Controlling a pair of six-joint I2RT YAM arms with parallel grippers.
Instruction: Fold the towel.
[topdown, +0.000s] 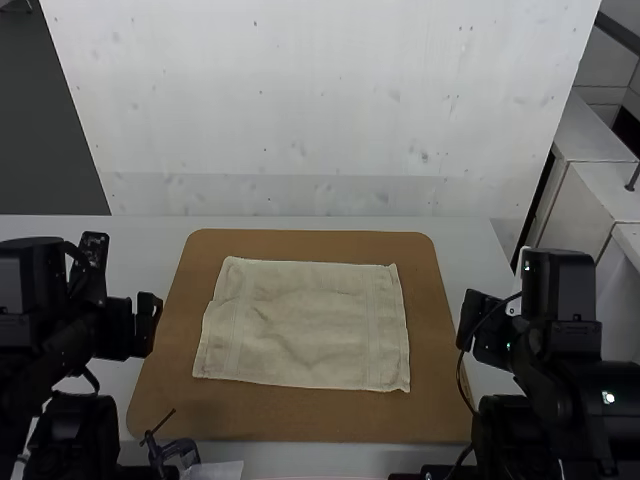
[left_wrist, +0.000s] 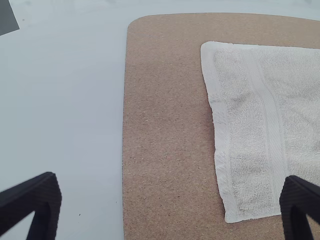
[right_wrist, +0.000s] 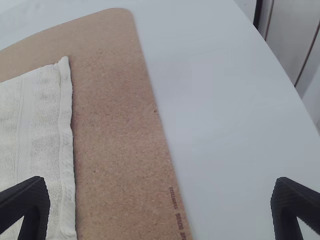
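Note:
The cream towel lies spread flat on a brown board, slightly wrinkled, its side edges a little uneven. My left gripper is left of the towel in the high view, apart from it; in the left wrist view the left gripper stands wide open with nothing between its fingers, the towel lying flat below. At the right of the high view, my right gripper is held clear of the towel. The right wrist view has the right gripper wide open and holding nothing, near the towel's side edge.
The brown board has rounded corners and reaches past the towel on all sides. It rests on a white table. A white panel rises behind the table. A small dark tool lies at the near left edge.

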